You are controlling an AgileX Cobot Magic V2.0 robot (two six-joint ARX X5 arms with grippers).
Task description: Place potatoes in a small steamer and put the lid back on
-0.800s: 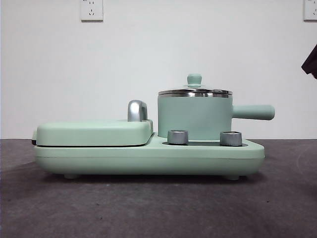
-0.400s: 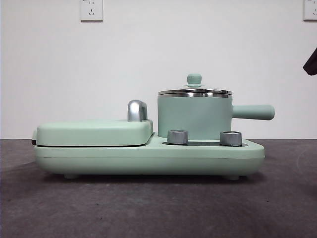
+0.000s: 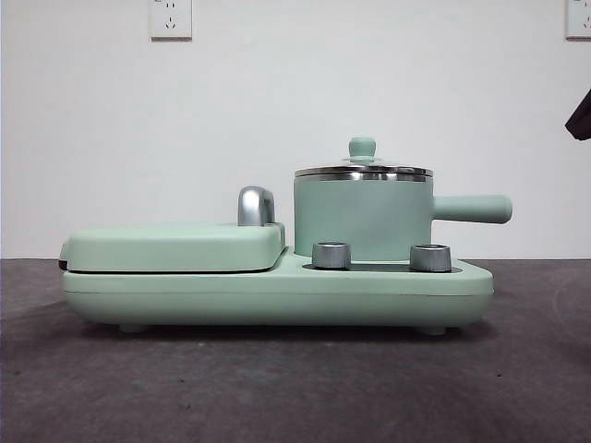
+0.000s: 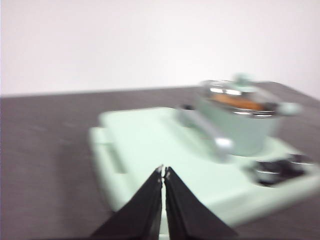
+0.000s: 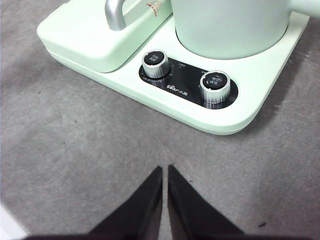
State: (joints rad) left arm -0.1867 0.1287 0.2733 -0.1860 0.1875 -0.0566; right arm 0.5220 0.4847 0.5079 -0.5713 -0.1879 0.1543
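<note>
My small steamer (image 3: 362, 220), a mint-green cylinder with a steel rim, stood at centre right of the front view on the right half of the mint-green cooker base (image 3: 277, 293). Its stubby straight handle (image 3: 473, 209) stuck out toward the right edge of the frame. The lid (image 3: 363, 169) sat on the pot, its shiny steel rim flush with the pot's rim and its small green knob (image 3: 362, 148) standing on top.

Through the clear glass, in the blurred left wrist view, an orange-brown potato (image 4: 239, 101) showed inside the pot, spanning most of its width; the blur hid its skin texture.

Lower left of the pot, the flat, matte grill plate cover (image 3: 175, 247) lay closed, with its curved chrome handle (image 3: 256, 206) rising just beside the pot wall. Two ribbed metal dials (image 5: 155, 63) (image 5: 215, 86) sat on a glossy black panel (image 5: 187, 82) at the base's front edge, below the pot in the right wrist view.

My left gripper (image 4: 163, 171) hung over the grill cover side of the cooker, its black jaws pressed together at the tips and holding nothing. My right gripper (image 5: 165, 169) hovered over the bare grey, felt-like tabletop (image 5: 75, 150) in front of the dials, jaws drawn nearly closed with only a thin slit between them, also empty. A dark arm tip (image 3: 582, 115) showed at the right edge of the front view.
</note>
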